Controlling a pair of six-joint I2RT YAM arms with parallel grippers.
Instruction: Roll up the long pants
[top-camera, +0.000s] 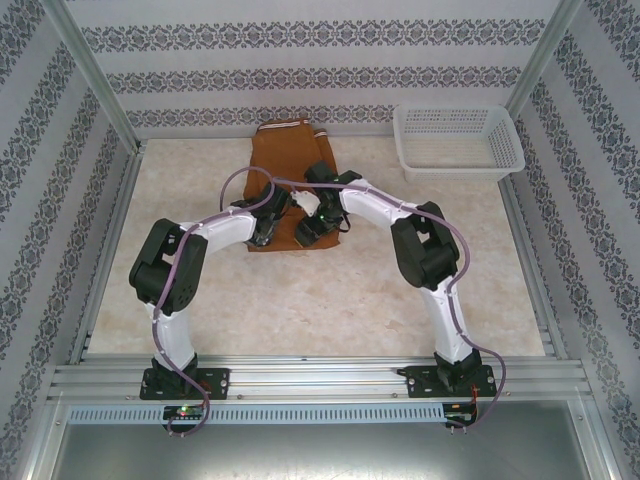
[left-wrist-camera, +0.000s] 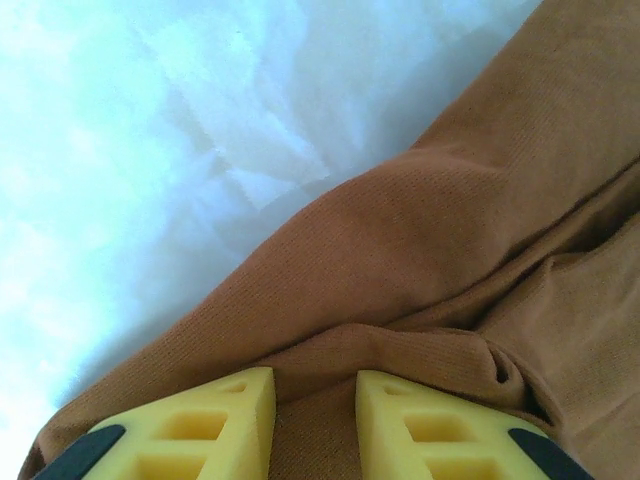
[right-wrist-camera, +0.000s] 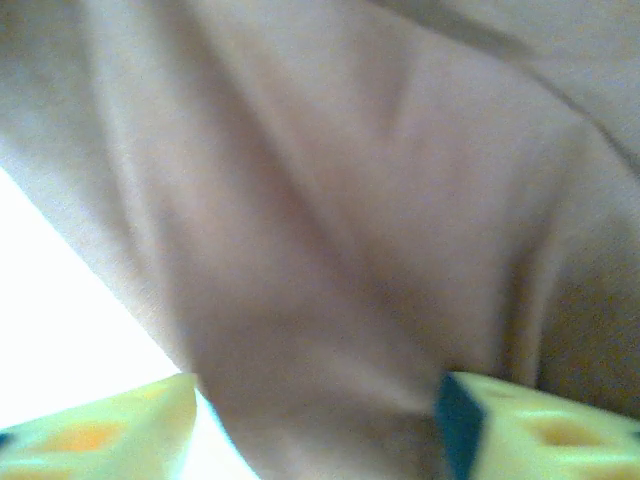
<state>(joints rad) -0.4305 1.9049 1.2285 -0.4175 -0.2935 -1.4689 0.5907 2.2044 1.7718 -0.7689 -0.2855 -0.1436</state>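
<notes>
Pants (top-camera: 290, 160) lie centre-far, basket (top-camera: 460, 166) well apart rightward.

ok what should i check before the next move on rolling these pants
1. Left hand at the near end of the pants: ok, cloth sits between its fingers.
2. Left hand actually gripping: cannot tell, a narrow gap shows with cloth in it.
3. Right hand gripping: not ok, its fingers stand wide apart over the cloth.
4. Cloth lying flat at the near end: not ok, a fold is bunched up just beyond the left hand's fingers.
5. Basket out of the way: ok, it stands apart at the far right corner.
6. Right wrist view sharp enough to judge: not ok, it is blurred.
</notes>
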